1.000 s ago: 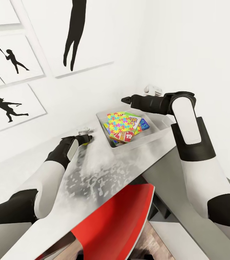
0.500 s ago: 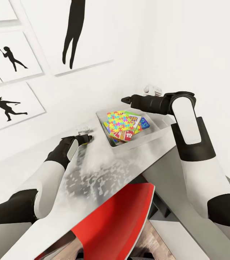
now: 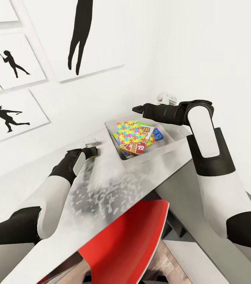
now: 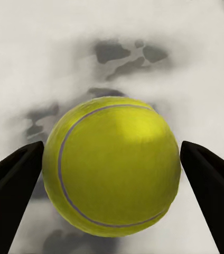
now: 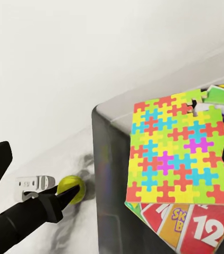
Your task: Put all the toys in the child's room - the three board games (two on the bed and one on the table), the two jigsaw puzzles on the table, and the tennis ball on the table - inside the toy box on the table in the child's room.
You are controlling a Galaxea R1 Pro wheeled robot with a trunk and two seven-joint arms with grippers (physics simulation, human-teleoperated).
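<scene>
The tennis ball (image 4: 111, 166) is framed between the 2 spread fingers (image 4: 11, 182) of the left end effector (image 3: 90, 152), low over the table (image 3: 113, 185) beside the toy box (image 3: 169, 146); contact is visible on both sides, but a grip cannot be confirmed. Inside the toy box, a jigsaw puzzle (image 5: 178, 153) is seen lying tilted on top of the red-and-green board game (image 5: 188, 225), with a blue board game (image 3: 157, 135) at the far side. The right end effector (image 3: 138, 110) is held above the box's far rim, and whether it is released or clenched cannot be told.
</scene>
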